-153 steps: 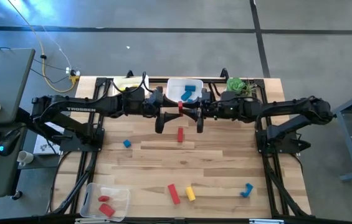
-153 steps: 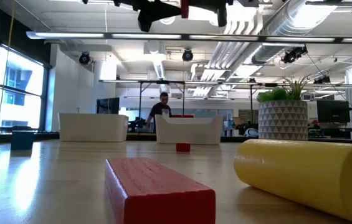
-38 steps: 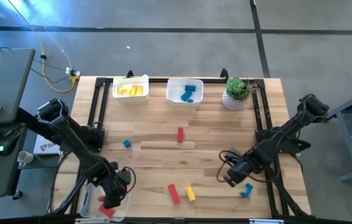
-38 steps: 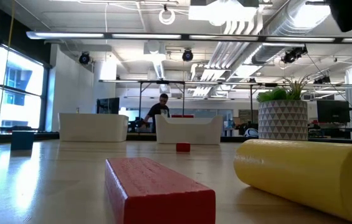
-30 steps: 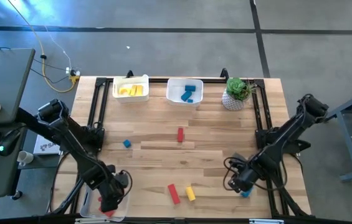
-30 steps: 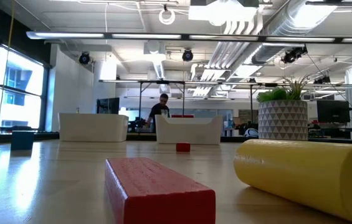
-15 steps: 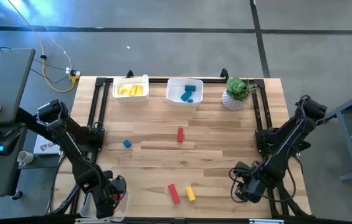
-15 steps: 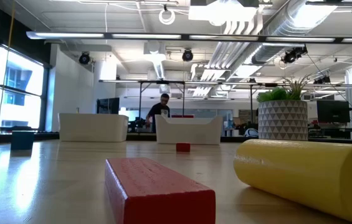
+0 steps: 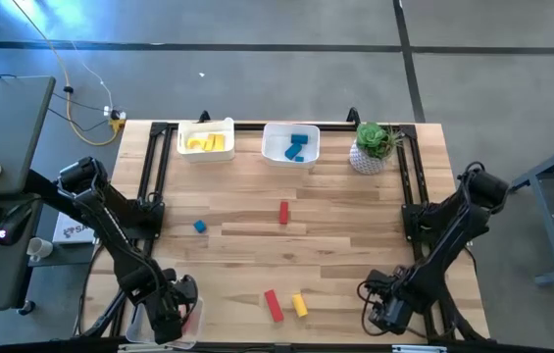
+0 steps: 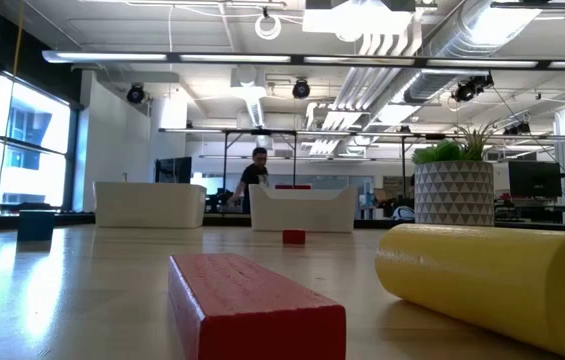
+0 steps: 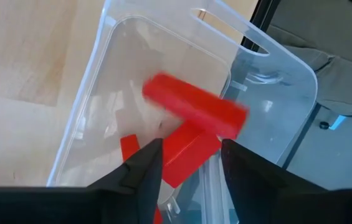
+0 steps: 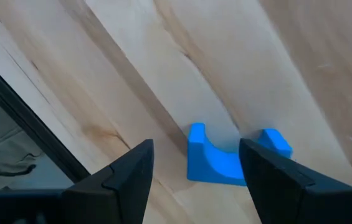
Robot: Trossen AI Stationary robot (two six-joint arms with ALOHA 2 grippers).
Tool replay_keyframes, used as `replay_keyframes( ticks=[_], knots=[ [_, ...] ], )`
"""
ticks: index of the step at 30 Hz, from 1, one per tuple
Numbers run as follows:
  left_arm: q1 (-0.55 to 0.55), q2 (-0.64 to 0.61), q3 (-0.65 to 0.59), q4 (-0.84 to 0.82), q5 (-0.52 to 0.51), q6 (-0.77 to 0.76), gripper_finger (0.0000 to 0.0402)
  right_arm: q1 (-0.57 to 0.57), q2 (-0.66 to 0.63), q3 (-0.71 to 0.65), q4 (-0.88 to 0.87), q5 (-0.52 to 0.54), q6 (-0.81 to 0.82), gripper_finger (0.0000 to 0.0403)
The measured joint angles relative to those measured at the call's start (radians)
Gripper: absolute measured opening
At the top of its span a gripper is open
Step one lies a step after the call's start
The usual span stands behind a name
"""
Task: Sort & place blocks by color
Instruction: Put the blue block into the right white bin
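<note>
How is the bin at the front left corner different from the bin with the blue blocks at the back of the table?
The front left bin is clear plastic; the back bin is white. The front left bin holds red blocks; the back bin holds blue blocks. The left gripper hangs open right over the front left bin, while no arm is near the back bin. Both are small rectangular containers sitting on the wooden table.

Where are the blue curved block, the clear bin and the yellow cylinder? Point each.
blue curved block (image 12: 225,163): right wrist view, front face under its notch.
clear bin (image 11: 269,53): left wrist view, rim beside the handle slot.
yellow cylinder (image 10: 482,275): low view, middle of its curved side.
</note>
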Motion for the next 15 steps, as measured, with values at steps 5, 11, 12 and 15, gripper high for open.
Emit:
replay_keyframes(
  ticks=[5, 11, 12, 15],
  knots=[
    [0.0, 0.0, 0.0, 0.0, 0.003, 0.0, 0.0165, 0.0, 0.041, 0.0, 0.053, -0.035, -0.005, 0.0223],
    [0.001, 0.0, 0.0, 0.0, 0.014, 0.0, 0.0165, 0.0, 0.076, 0.0, 0.046, -0.041, -0.004, 0.0214],
    [0.001, 0.0, 0.0, 0.0, 0.014, 0.0, 0.0165, 0.0, 0.082, 0.0, 0.045, -0.041, -0.004, 0.021],
    [0.001, 0.0, 0.0, 0.0, 0.014, 0.03, 0.0165, 0.0, 0.103, 0.0, 0.04, -0.048, -0.004, 0.0189]
  ],
)
